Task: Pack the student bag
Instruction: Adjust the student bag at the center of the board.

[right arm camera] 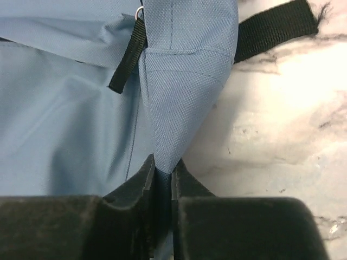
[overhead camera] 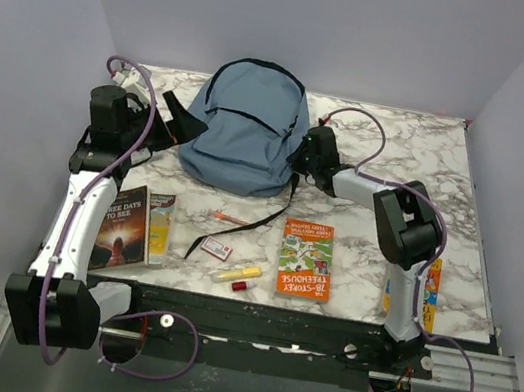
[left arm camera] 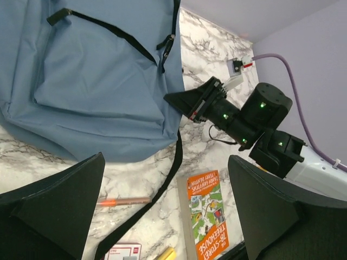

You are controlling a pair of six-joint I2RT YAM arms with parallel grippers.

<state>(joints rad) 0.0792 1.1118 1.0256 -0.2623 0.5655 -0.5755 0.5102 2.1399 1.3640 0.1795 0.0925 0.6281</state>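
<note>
The student bag, dusty blue with black zippers, lies flat at the back middle of the marble table. It also fills the upper left of the left wrist view. My right gripper is at the bag's right edge, shut on a pinched fold of its blue fabric; the fold rises from between the fingers. A black strap runs off to the front left. My left gripper hovers by the bag's left edge, open and empty.
In front of the bag lie an orange book, a dark book beside a yellow-green booklet, an orange pen, a small white-and-red box, a yellow marker and another book at the right edge.
</note>
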